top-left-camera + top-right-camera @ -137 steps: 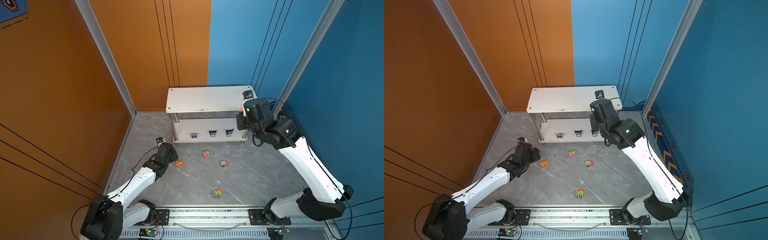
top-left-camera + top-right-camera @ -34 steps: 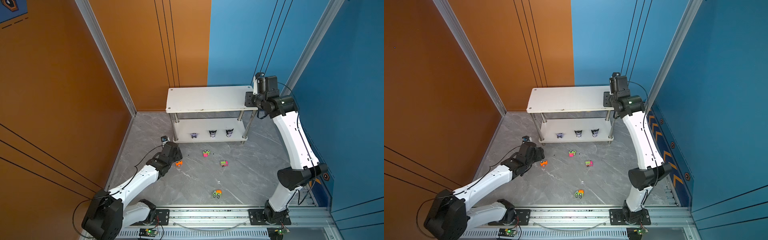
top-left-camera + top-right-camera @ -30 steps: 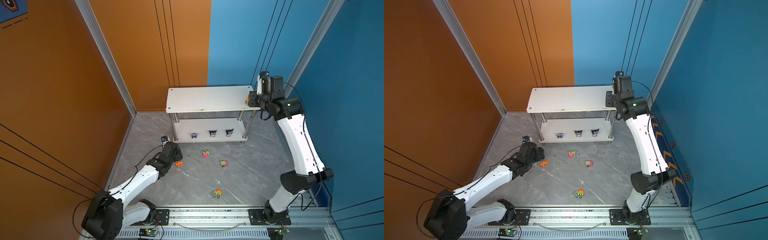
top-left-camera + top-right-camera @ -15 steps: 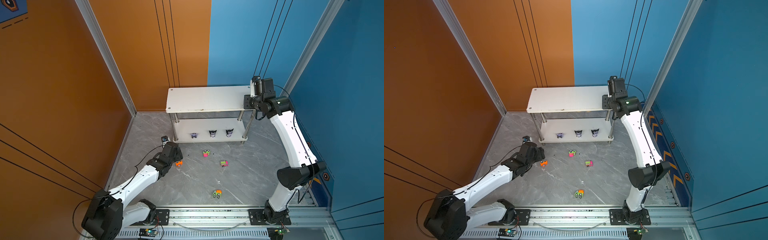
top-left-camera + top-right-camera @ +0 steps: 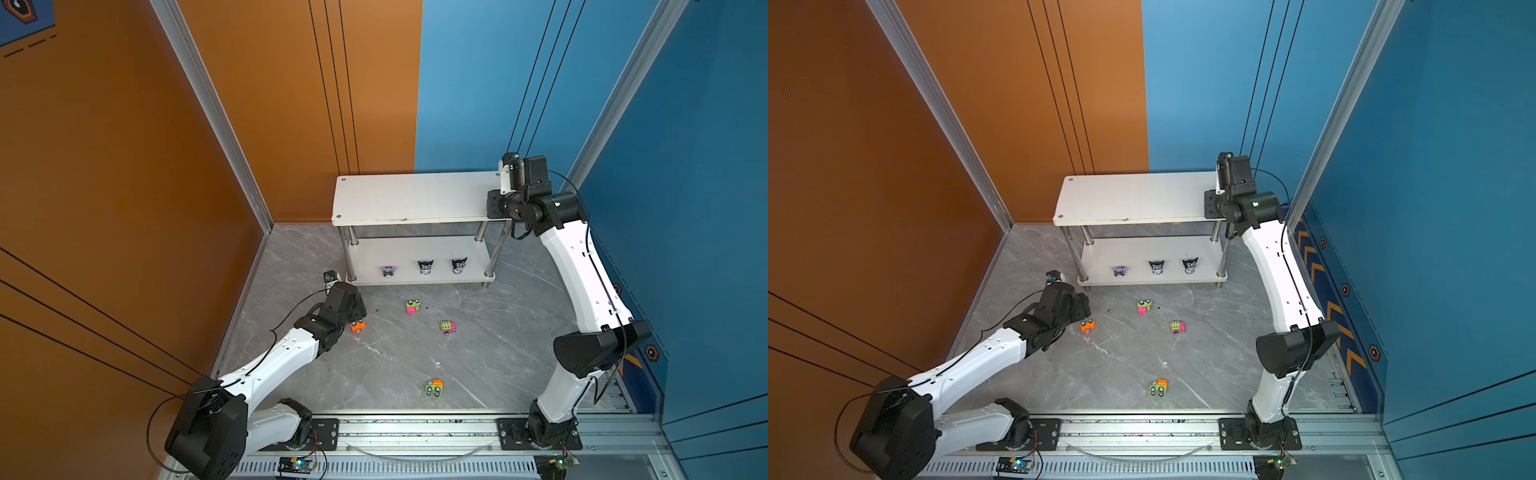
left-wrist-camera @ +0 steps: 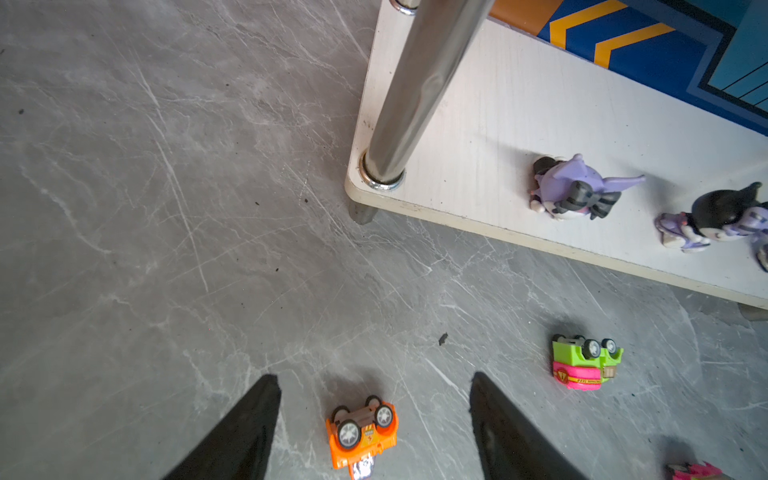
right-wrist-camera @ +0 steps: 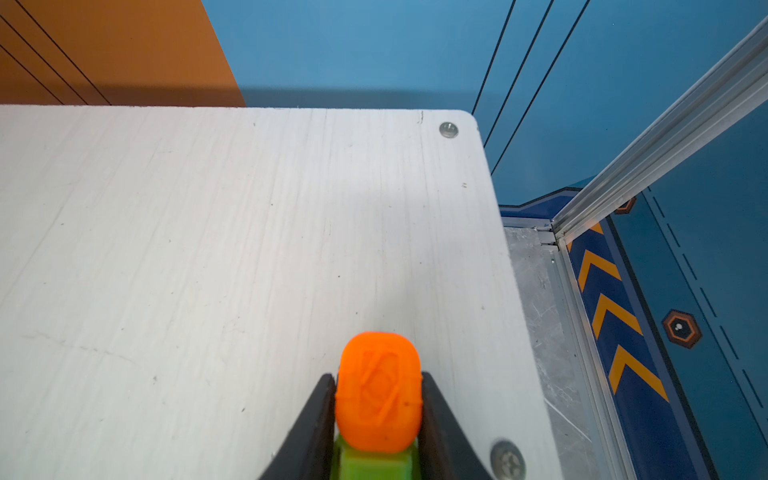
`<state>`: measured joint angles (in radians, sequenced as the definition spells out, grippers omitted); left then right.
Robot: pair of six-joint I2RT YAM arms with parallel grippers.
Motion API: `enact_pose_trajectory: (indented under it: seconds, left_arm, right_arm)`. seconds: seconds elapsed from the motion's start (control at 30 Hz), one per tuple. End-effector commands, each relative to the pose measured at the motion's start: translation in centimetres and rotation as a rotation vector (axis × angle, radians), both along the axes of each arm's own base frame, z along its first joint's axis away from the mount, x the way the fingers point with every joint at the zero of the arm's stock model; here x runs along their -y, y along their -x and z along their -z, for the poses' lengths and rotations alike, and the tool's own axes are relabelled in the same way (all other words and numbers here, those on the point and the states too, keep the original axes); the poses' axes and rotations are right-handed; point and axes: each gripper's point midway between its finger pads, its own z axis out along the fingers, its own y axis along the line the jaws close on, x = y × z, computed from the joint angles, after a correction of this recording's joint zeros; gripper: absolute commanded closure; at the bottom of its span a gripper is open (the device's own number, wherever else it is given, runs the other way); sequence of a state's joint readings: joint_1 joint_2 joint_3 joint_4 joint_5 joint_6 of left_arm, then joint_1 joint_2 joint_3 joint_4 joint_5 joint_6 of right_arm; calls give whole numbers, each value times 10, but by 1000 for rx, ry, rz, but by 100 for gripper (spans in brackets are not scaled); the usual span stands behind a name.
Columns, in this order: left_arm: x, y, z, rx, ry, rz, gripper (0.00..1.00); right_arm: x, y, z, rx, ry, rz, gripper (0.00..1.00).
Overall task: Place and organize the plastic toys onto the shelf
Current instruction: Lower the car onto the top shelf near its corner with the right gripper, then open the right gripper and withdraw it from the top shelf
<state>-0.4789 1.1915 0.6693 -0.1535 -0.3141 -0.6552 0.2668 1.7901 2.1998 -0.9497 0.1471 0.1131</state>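
The white two-tier shelf [image 5: 415,195] [image 5: 1133,195] stands at the back. Three black-and-purple figurines [image 5: 425,267] [image 6: 573,191] sit in a row on its lower tier. My right gripper [image 7: 376,376] [image 5: 495,204] is over the right end of the top tier, shut on an orange-and-green toy truck [image 7: 378,395]. My left gripper [image 6: 374,382] [image 5: 353,318] is open, low over the floor. An overturned orange car [image 6: 362,430] [image 5: 357,326] lies between its fingers, untouched. A green-and-pink car [image 5: 412,306] [image 6: 584,365], a pink car [image 5: 448,327] and a green-and-orange car [image 5: 434,387] lie on the floor.
The shelf's chrome front-left post [image 6: 411,91] stands just beyond the left gripper. An aluminium frame post [image 7: 665,145] and the blue wall are close to the right of the shelf's end. The arms' base rail [image 5: 415,432] runs along the front.
The right gripper moved in over the shelf's right end, and its fingers opened a little but still hold the orange-and-green truck. The left arm has hardly moved.
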Motion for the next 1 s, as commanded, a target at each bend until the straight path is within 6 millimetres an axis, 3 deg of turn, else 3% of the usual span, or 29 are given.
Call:
enact_pose_trajectory:
  seconds: [0.0,0.1,0.3,0.5,0.63,0.73,0.9,0.97]
  left_arm:
    - [1,-3,-8,9,-15,-3,26]
    - [2,-4,-10,10,-16,1,26]
    - [4,-5,-11,12,-17,8,26]
    - [18,-4,-12,14,-44,64,26]
    - [47,-1,0,2,-60,155,28]
    - [75,4,14,-17,-65,227,28]
    - [123,5,37,-55,-34,338,30]
    - [145,6,41,-61,-32,396,34]
  right_arm:
    - [-4,-4,5,-8,1,-31,67]
    - [-4,-3,4,-6,-2,-30,65]
    - [0,0,-3,11,-10,-9,50]
    - [6,21,-30,76,-40,22,48]
    - [17,52,-46,143,-42,86,48]
    - [21,87,-45,159,-56,127,50]
    - [7,142,-11,130,83,111,55]
    - [6,157,10,88,114,100,61]
